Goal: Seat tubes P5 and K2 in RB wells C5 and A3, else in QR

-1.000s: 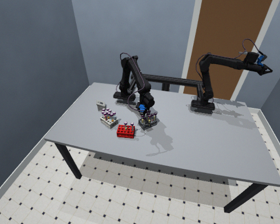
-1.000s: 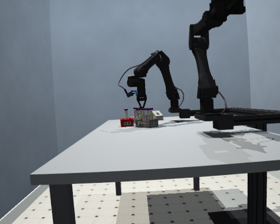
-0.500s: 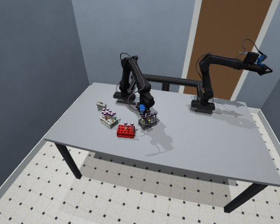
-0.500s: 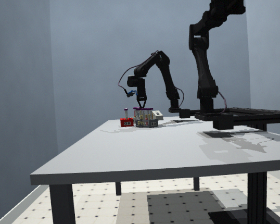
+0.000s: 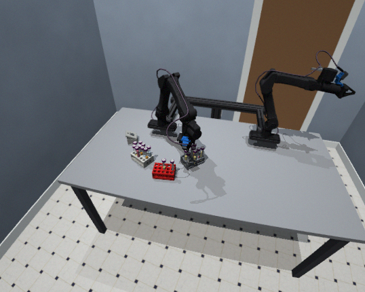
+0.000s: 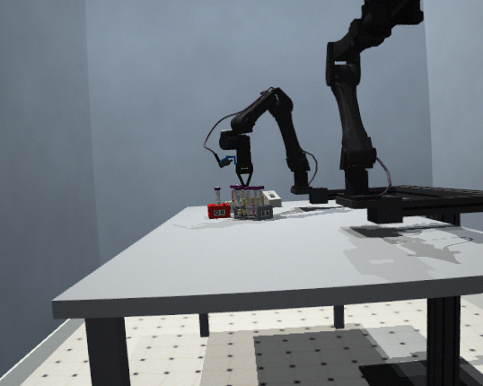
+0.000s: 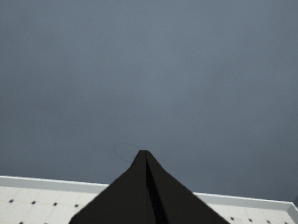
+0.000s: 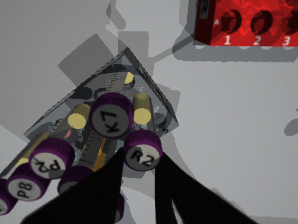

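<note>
The grey rack RA (image 5: 196,164) (image 6: 260,215) holds several purple-capped tubes. It stands at an angle in the right wrist view (image 8: 175,121). My right gripper (image 6: 245,185) (image 8: 140,157) points down over RA and is shut on the cap of tube R2 (image 8: 143,150). Whether R2 is raised is not clear. Tube K7 (image 8: 111,116) stands beside it, with P8 (image 8: 25,187) farther left. I cannot make out P5 or K2. The white rack RB (image 5: 144,164) holds several tubes. The red rack QR (image 5: 163,176) (image 6: 212,211) (image 8: 204,35) holds two. My left gripper (image 5: 353,92) (image 7: 143,158) is shut and empty, far from the racks.
A small pale box (image 5: 131,137) (image 6: 273,198), likely the DONE box, stands behind RB; its lamp cannot be made out. QR stands between RB and RA, toward the table's front edge. The left arm is raised at the other end of the table (image 5: 277,190).
</note>
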`<move>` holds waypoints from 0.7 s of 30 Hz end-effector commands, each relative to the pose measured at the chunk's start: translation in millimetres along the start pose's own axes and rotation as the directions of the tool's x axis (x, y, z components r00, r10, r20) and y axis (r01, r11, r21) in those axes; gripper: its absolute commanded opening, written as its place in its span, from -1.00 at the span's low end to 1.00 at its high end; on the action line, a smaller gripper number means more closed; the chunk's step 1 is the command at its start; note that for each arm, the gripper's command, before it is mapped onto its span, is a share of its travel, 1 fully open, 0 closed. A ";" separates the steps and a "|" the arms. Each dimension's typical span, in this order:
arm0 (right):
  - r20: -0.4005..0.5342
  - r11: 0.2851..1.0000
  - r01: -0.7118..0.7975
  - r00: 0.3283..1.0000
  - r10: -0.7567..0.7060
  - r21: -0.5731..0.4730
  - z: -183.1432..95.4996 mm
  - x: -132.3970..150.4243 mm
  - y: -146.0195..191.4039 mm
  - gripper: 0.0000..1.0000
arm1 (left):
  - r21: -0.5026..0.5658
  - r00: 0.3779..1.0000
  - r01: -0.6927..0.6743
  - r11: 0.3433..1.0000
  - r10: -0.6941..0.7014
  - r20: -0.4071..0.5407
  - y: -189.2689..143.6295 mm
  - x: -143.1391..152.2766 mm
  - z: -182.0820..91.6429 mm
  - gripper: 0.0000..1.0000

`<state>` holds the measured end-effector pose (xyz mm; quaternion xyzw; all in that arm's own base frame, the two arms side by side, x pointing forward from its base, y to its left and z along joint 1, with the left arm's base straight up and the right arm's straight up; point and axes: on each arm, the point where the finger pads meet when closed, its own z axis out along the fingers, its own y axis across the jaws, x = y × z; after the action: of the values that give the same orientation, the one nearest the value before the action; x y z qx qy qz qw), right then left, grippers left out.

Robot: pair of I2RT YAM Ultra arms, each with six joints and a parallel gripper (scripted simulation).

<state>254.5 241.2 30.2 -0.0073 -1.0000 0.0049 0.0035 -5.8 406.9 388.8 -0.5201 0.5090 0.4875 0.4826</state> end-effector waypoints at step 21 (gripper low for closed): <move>0.013 1.000 0.004 1.000 -0.004 -0.016 -3.8 -1.7 4.1 -0.53 | 0.000 0.998 -0.006 1.000 0.006 0.059 1.6 -26.5 -10.7 -1.00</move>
<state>254.5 241.2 30.2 -0.0074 -1.0000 0.0048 0.0035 -5.8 406.9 388.8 -0.5201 0.5090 0.4874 0.4826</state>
